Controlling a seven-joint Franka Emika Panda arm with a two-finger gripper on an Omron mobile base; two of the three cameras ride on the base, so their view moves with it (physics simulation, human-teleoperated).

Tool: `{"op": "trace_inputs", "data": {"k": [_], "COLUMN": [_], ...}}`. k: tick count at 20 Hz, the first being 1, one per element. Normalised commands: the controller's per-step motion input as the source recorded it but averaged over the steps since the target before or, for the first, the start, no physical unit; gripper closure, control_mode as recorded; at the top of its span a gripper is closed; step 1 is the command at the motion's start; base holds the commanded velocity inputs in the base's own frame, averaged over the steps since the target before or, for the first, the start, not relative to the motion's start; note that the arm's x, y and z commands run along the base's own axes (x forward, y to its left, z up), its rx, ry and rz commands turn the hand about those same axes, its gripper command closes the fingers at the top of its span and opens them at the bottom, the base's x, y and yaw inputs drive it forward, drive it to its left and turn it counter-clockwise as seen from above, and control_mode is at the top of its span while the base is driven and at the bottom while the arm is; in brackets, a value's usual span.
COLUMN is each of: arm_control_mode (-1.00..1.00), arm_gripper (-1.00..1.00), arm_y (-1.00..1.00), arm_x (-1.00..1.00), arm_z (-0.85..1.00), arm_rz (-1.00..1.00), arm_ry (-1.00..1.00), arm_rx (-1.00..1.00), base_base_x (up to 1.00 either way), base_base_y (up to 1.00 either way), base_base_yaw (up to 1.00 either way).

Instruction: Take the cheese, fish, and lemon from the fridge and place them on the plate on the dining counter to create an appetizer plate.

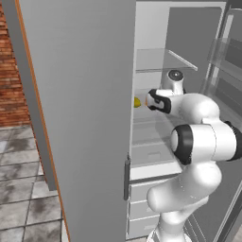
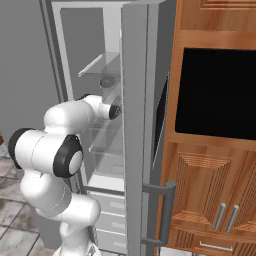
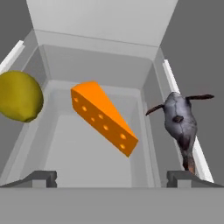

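Inside the fridge [image 1: 156,28], gripper [image 3: 111,179] fingers spread wide, holding nothing. Cheese [image 3: 103,116] lies just beyond, centred between them; lemon [image 3: 19,96] to its left, fish [image 3: 180,121] to its right.

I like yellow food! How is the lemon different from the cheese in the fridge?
The lemon is round and yellow-green; the cheese is an orange wedge with little holes. In the hand view the cheese sits in the middle, straight ahead of the open gripper, while the lemon sits off at the left edge. Both rest inside the white fridge.
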Motion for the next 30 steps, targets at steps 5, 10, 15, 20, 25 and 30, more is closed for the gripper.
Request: {"op": "trace_inputs", "data": {"k": [5, 10, 15, 20, 25, 30], "arm_control_mode": [-1.0, -1.0, -1.0, -1.0, -1.0, -1.0], "arm_gripper": [-1.0, -1.0, -1.0, -1.0, -1.0, -1.0], "arm_y": [0.0, 0.0, 0.0, 0.0, 0.0, -0.02], "arm_x": [0.29, 0.26, 0.22, 0.21, 0.16, 0.15], "arm_z": [-0.14, -0.17, -0.16, -0.11, -0.08, -0.13], "arm_rz": [0.05, 0.04, 0.03, 0.02, 0.03, 0.04], "arm_ry": [0.0, 0.0, -0.01, -0.03, -0.05, -0.03], "arm_rx": [0.0, 0.0, 0.0, 0.0, 0.0, 0.0], "base_base_x": [0.0, 0.0, 0.0, 0.0, 0.0, 0.0], "base_base_y": [0.0, 0.0, 0.0, 0.0, 0.0, 0.0], "base_base_yaw": [0.0, 0.0, 0.0, 0.0, 0.0, 0.0]}}
